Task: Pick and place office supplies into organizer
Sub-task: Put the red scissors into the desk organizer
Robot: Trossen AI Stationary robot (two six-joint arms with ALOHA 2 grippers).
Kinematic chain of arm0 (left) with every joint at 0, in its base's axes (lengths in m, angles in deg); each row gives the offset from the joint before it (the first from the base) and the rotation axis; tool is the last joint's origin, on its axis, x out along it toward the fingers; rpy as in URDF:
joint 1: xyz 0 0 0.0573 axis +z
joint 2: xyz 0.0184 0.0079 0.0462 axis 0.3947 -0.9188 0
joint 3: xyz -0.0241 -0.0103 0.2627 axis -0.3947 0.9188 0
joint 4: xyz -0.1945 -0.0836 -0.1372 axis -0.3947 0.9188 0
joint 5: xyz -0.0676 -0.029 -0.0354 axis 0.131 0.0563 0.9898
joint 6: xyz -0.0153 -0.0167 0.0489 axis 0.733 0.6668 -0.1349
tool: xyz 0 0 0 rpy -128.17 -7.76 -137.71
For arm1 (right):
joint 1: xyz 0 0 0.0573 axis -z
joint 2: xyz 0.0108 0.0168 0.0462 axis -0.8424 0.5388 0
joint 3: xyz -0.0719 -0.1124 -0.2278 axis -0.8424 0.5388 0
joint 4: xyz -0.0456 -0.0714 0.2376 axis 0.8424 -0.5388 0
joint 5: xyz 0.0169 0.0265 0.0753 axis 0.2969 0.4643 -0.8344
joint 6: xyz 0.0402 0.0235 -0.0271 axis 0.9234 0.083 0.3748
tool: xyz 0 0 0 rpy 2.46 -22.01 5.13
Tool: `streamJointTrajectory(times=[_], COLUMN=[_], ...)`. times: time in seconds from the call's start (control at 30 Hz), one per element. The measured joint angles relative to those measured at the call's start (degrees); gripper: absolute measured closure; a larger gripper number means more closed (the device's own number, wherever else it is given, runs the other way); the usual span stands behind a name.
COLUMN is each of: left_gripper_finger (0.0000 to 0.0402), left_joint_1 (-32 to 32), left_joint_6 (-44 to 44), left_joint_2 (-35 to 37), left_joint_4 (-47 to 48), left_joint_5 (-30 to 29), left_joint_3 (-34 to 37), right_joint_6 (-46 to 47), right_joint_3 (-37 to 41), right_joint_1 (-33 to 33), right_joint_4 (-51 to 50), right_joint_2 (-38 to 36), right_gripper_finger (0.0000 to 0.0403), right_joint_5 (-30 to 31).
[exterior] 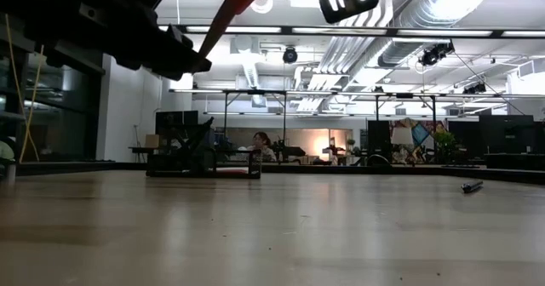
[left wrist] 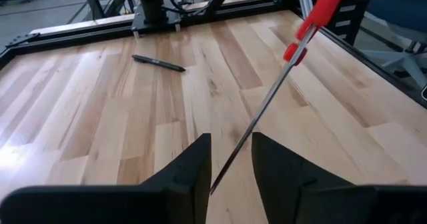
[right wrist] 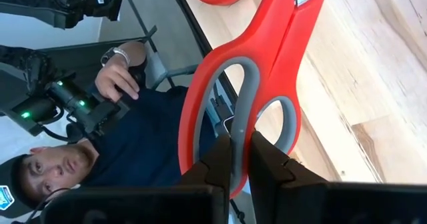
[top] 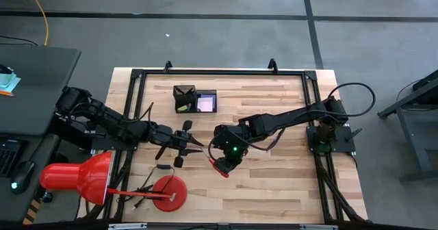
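Pale wood-plank table (left wrist: 100, 117); right end effector (right wrist: 240, 159) clamps red-handled scissors (right wrist: 233, 84).

Bare surface (top: 274, 189) lies open right of the red lamp base (top: 169, 193). Above that base, both end effectors and the scissors (top: 220, 167) crowd mid-surface, blocking the way toward the organizer (top: 195, 99).

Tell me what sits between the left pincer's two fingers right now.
In the left wrist view, the scissors' blade tip runs into the gap between the left pincer's fingers; bare wooden table shows beneath.
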Motion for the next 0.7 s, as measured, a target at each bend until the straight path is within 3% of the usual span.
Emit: streamJointTrajectory(times=[0.4, 0.7], left_gripper_finger=[0.0387, 0.0396], left_joint_1=[-0.09, -0.07], left_joint_6=[0.23, 0.91], left_joint_2=[-0.02, -0.04], left_joint_4=[0.69, 0.49], left_joint_5=[1.04, 3.28], left_joint_3=[0.12, 0.15], right_joint_6=[-0.96, -5.73], right_joint_3=[-0.02, -0.02], right_joint_1=[0.07, 0.04], right_joint_4=[-0.14, -0.39], right_joint_2=[-0.04, -0.11], right_gripper_finger=[0.0384, 0.0369], right_joint_5=[-0.59, 0.08])
